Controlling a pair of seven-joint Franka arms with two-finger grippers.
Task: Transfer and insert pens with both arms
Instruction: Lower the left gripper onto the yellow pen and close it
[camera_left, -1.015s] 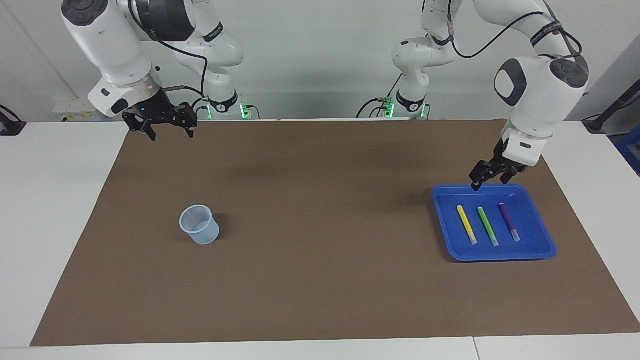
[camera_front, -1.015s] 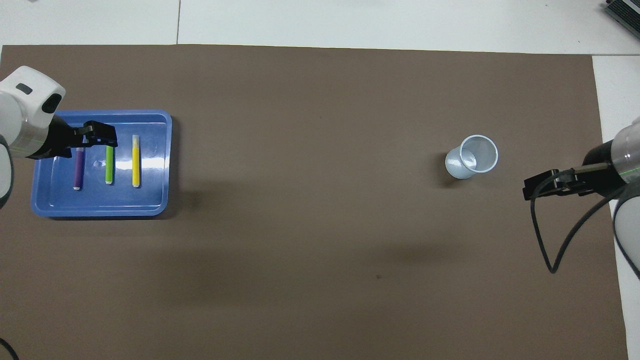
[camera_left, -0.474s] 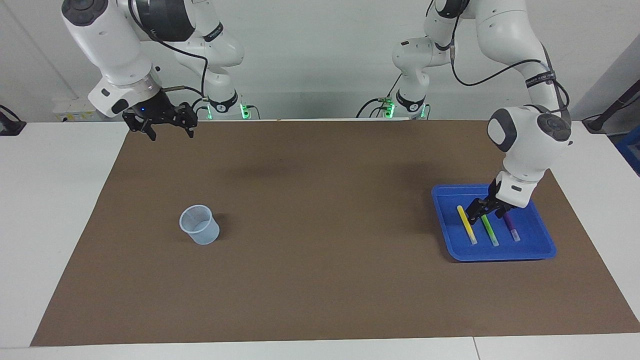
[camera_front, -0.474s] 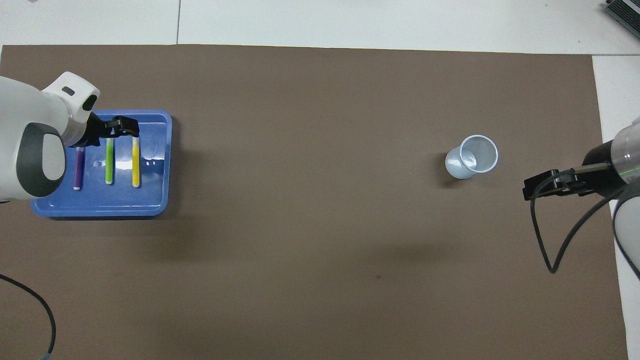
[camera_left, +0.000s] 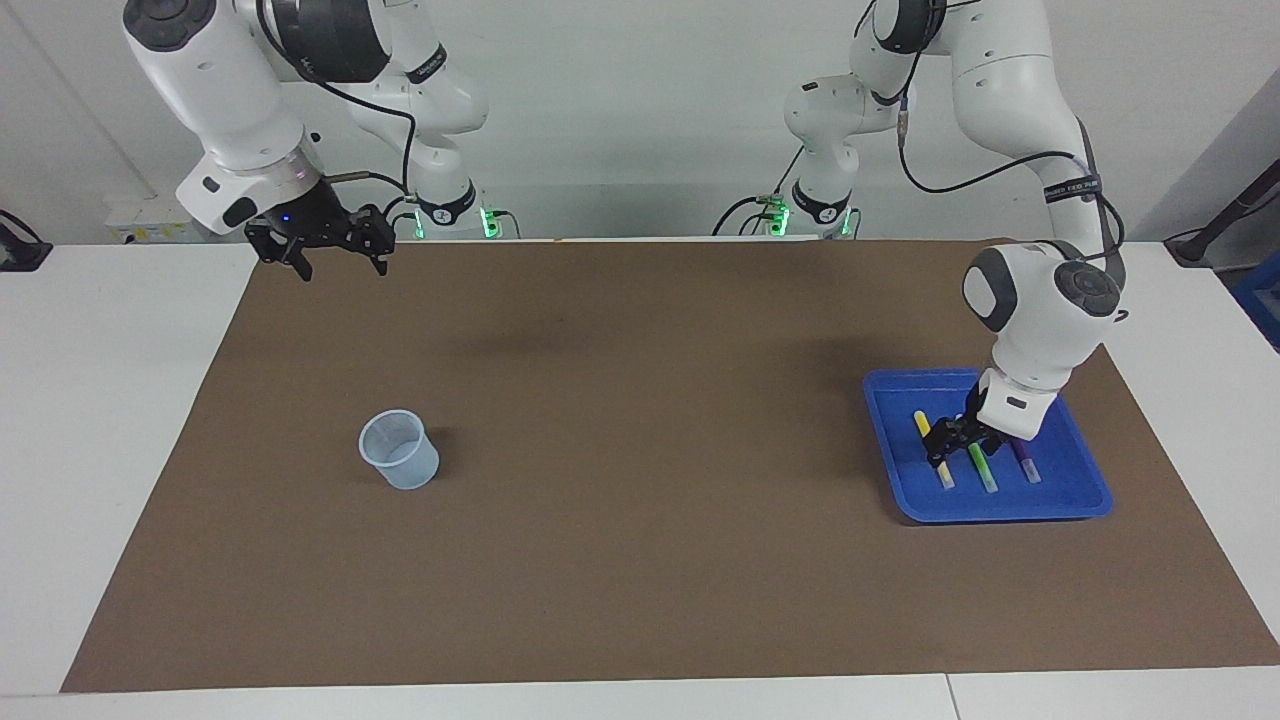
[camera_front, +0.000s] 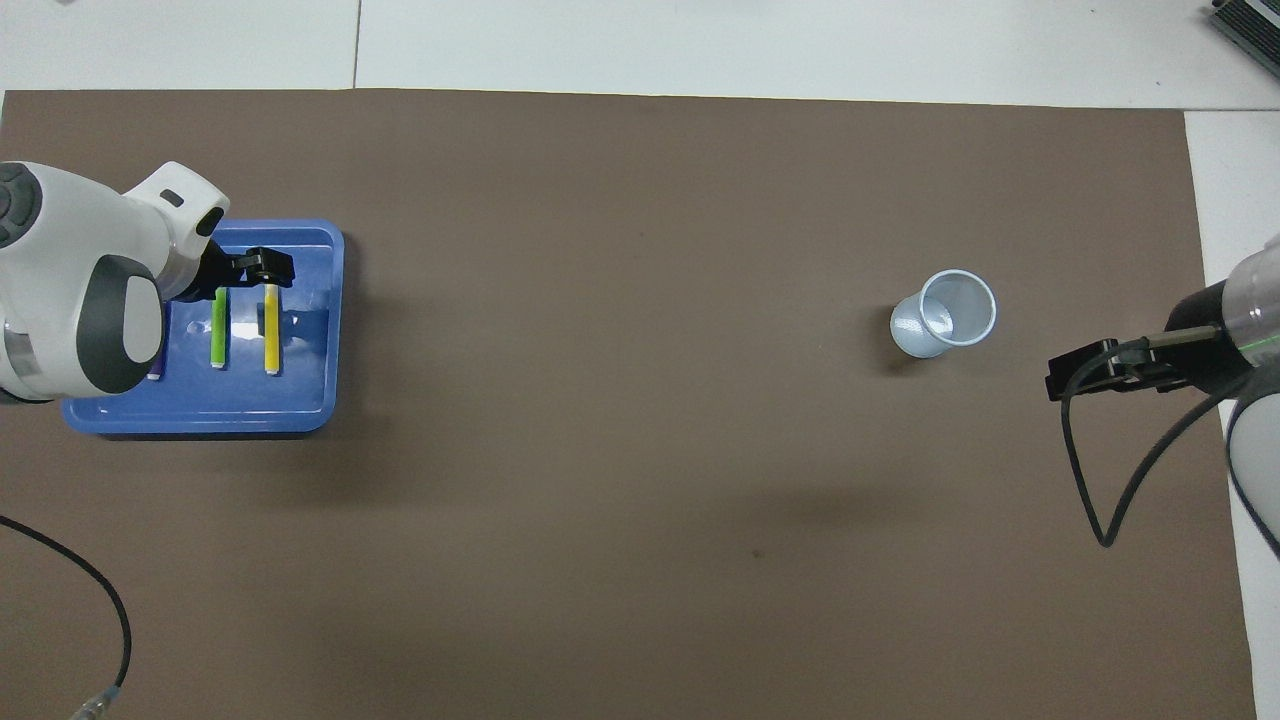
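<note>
Three pens lie side by side in a blue tray (camera_left: 1000, 508) (camera_front: 200, 415) toward the left arm's end of the table. The yellow pen (camera_left: 944, 478) (camera_front: 270, 335) is nearest the table's middle, then the green pen (camera_left: 983, 468) (camera_front: 216, 338) and the purple pen (camera_left: 1027, 466). My left gripper (camera_left: 955, 440) (camera_front: 262, 272) stands open, low in the tray over the yellow pen, and in the facing view hides its middle. Whether it touches the pen does not show. In the overhead view the left arm covers most of the purple pen. My right gripper (camera_left: 342, 268) (camera_front: 1055, 378) waits open in the air over the brown mat's end nearest its base.
A pale translucent cup (camera_left: 400, 450) (camera_front: 945, 312) stands upright on the brown mat (camera_left: 640, 450) toward the right arm's end. A black cable loops down from the right arm (camera_front: 1100, 500). White table surrounds the mat.
My left arm has come down from high above the tray into it, ending low over the yellow pen. The right arm, the cup and the pens have stayed still.
</note>
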